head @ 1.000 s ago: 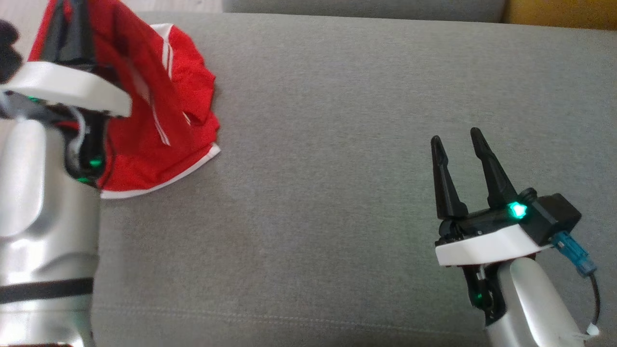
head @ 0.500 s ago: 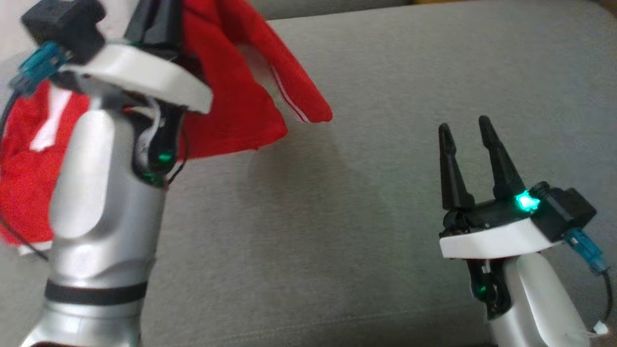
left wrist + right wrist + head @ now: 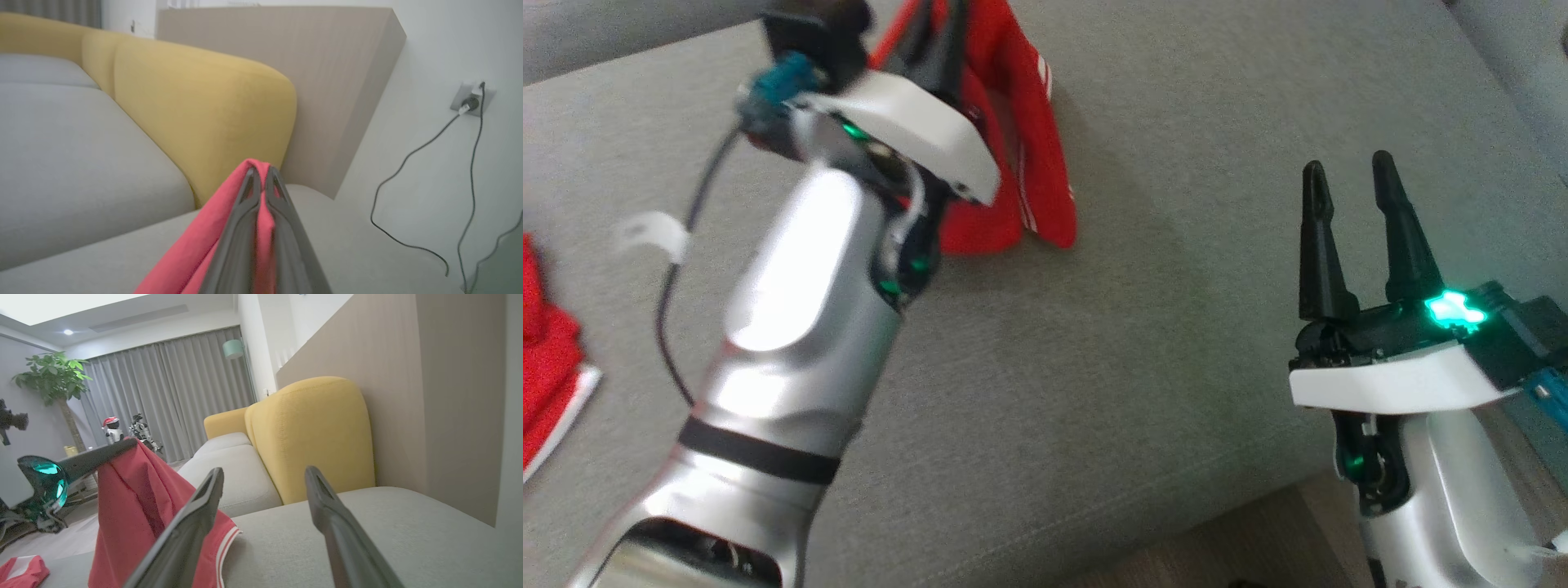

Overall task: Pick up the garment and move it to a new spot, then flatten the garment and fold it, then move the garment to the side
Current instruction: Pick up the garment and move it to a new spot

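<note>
Nearest, by the front edge of the grey sofa seat [image 3: 1143,343], the right tool [image 3: 1347,163] stands with its two fingers apart and nothing between them. At the seat's left edge lies a second red cloth [image 3: 547,367] with white trim. Further in, the left tool [image 3: 262,173] is clamped together on a fold of the red garment [image 3: 1005,163], which hangs from it in a bunch over the seat; whether its white-striped hem touches the cushion is unclear. Beyond rises the yellow backrest [image 3: 196,114]
</note>
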